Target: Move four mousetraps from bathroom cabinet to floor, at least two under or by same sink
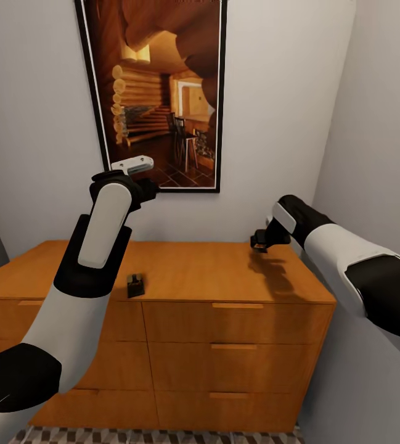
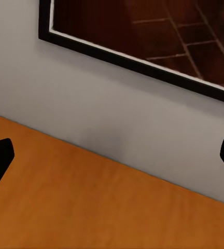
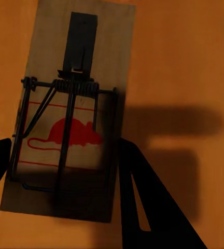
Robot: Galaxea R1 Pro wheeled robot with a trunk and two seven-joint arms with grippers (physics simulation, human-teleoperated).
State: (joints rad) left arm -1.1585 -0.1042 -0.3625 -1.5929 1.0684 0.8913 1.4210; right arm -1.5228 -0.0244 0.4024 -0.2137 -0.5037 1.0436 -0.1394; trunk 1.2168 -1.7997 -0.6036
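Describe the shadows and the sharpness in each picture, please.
Head view: the right gripper throws a soft shadow on the cabinet top; the wall picture looks slightly blurred. Right wrist view: a dark, blocky gripper shadow lies on the wood beside the mousetrap, whose lower end is dimmed. Left wrist view: even light, only a faint shade where wall meets cabinet top.

The cabinet (image 1: 224, 271) is smooth satin orange wood; the mousetrap (image 3: 65, 119) is matt wood with dark wire.
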